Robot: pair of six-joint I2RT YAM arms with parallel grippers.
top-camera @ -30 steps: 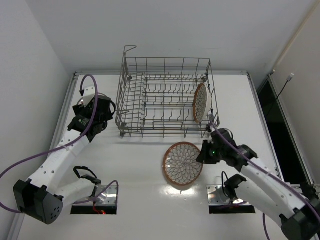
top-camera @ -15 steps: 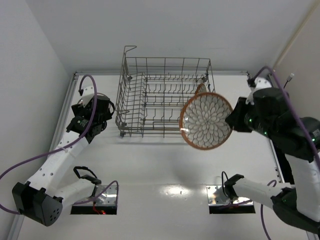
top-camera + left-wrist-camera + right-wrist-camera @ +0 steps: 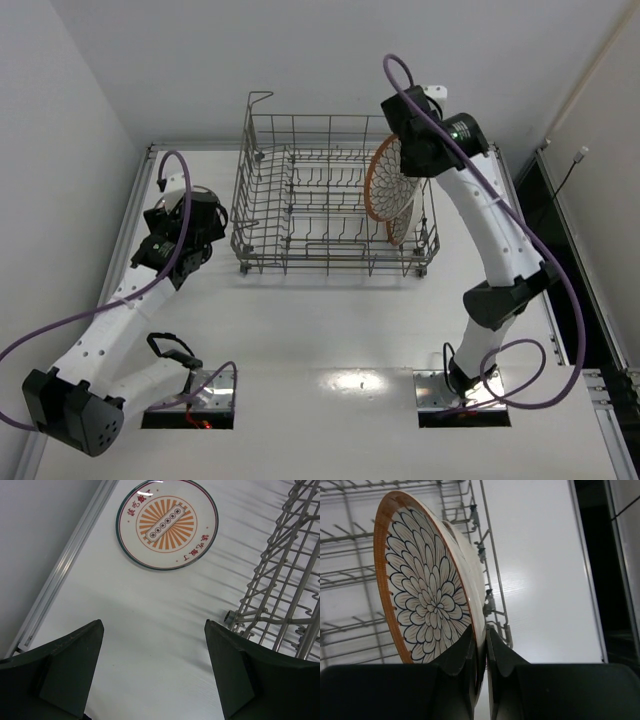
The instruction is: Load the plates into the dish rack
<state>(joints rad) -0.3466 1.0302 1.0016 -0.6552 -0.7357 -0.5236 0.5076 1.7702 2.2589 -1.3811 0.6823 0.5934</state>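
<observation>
Right gripper (image 3: 480,652) holds a flower plate (image 3: 427,595) on edge over the dish rack (image 3: 320,185).
Its fingers are clamped on the plate's rim, above the rack's right end near the table's (image 3: 330,320) far edge. A second flower plate (image 3: 404,228) stands inside, just below. Left gripper (image 3: 152,665), jaws wide apart, hovers over a flat sunburst plate (image 3: 167,522).

Plate (image 3: 427,595): orange rim, white w/ petal pattern; rack (image 3: 320,255) grey; dish (image 3: 167,524): orange sunburst, green rim.
</observation>
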